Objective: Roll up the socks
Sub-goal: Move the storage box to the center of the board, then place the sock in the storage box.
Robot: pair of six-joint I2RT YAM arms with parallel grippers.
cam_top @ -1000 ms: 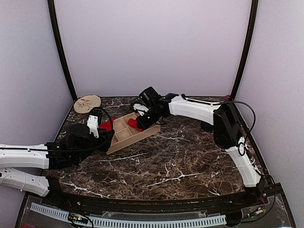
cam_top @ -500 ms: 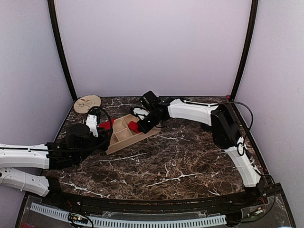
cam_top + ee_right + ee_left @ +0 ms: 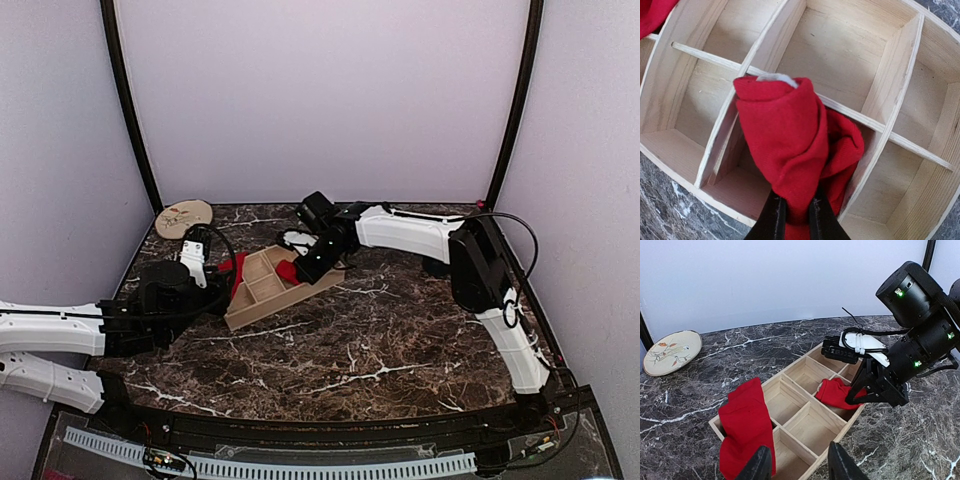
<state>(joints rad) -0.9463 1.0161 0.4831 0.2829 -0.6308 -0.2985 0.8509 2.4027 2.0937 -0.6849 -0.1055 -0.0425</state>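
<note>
A wooden divided tray (image 3: 262, 297) lies left of centre. One red sock (image 3: 743, 426) hangs loosely over the tray's left end (image 3: 233, 266). A second red sock (image 3: 790, 137), bunched into a roll, sits over a compartment at the tray's right end (image 3: 836, 392). My right gripper (image 3: 796, 220) is shut on this bunched sock, reaching in from the right (image 3: 305, 268). The left gripper (image 3: 797, 467) is open above the tray's near rim, its fingers (image 3: 760, 466) beside the draped sock and nothing between them.
A beige painted plate (image 3: 185, 217) lies at the back left corner, also visible in the left wrist view (image 3: 671, 352). Dark frame posts stand at both back corners. A marble tabletop (image 3: 380, 340) spreads to the right and near side of the tray.
The right gripper has carried the bunched sock slightly toward the tray's right end and lower over a compartment. The tray has shifted a little. The left arm has hardly moved.
</note>
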